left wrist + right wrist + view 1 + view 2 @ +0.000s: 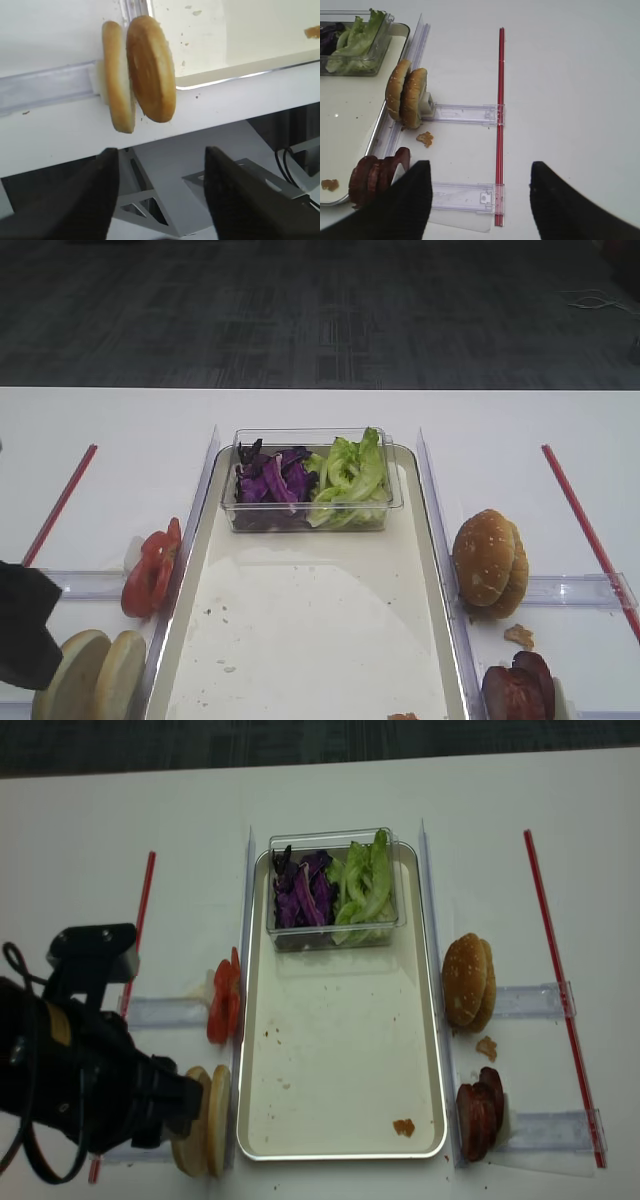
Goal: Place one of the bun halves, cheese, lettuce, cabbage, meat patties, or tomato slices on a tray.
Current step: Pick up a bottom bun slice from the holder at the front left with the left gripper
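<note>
Bun halves [137, 70] stand on edge just outside the tray [340, 1050], at its near left corner, straight ahead of our left end effector [160, 195], whose jaws are about half open and closing, and hold nothing. We judge this arm far the nearer one; the right end effector [480, 200] (also part open and empty) hovers over the desk [570, 75] beyond the meat patties [375, 175]. The discs' flat faces run parallel to the tray's long rim, so the jaws would straddle them across their thickness.

The white desk [330, 795] carries the cream tray [340, 1050] at its middle, clear plastic rails [530, 1001] either side, and two red strips [558, 990] near its edges.
</note>
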`<state>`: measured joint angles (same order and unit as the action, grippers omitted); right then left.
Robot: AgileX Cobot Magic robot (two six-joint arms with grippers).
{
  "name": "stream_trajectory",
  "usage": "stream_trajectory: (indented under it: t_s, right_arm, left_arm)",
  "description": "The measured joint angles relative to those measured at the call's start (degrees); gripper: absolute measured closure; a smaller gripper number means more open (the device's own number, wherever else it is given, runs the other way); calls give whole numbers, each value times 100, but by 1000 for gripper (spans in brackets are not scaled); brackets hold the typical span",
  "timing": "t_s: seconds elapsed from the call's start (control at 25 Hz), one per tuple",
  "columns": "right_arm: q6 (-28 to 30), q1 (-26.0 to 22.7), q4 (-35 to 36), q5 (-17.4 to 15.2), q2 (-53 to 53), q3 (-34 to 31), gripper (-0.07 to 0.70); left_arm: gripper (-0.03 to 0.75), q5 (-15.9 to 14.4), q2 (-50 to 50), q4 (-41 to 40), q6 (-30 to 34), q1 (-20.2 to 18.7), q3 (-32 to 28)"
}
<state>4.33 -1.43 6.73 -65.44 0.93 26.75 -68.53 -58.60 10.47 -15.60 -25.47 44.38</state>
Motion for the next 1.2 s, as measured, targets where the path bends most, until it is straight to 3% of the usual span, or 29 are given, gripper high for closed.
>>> stream_trajectory:
  t_s: [0.24, 0.4, 1.2]
  right_arm:
    - [0, 0, 0, 0, 0, 0, 155]
    - [0, 0, 0, 0, 0, 0, 155]
    - [0, 0, 0, 0, 0, 0, 155]
  left_arm:
    - [393, 494, -586, -220, -627, -714, 256]
    - [421, 718, -922, -260, -919, -952, 256]
    - [428, 1043, -1649, -744, -1405, -985, 268]
